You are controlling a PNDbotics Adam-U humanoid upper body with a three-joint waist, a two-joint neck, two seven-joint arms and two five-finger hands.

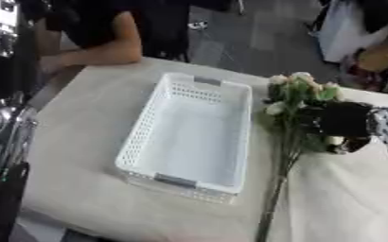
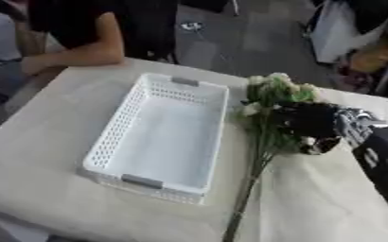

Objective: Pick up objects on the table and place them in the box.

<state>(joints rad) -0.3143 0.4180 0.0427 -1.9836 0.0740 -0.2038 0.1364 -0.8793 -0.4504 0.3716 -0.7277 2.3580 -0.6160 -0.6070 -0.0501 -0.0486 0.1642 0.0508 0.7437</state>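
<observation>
The beige cloth-covered table (image 1: 90, 189) fills most of both views, its far edge running from nine o'clock up toward two o'clock. At its middle sits the white perforated plastic rectangular basket (image 2: 114, 132), long axis running from about seven o'clock to one o'clock, with grey handle tabs on its two short ends; nothing lies inside it, only its bare white floor showing. Just beside the basket's right long wall, at about three o'clock from it, lies the bunch of pale cream artificial flowers with green leaves and long thin stems (image 2: 268, 101). Its long axis runs nearly parallel to the basket, blooms pointing toward twelve o'clock and stems trailing down to the near table edge at six o'clock. The robot's black right hand (image 1: 345, 119) comes in from three o'clock and sits against the leafy part below the blooms, fingers open over the bunch.
</observation>
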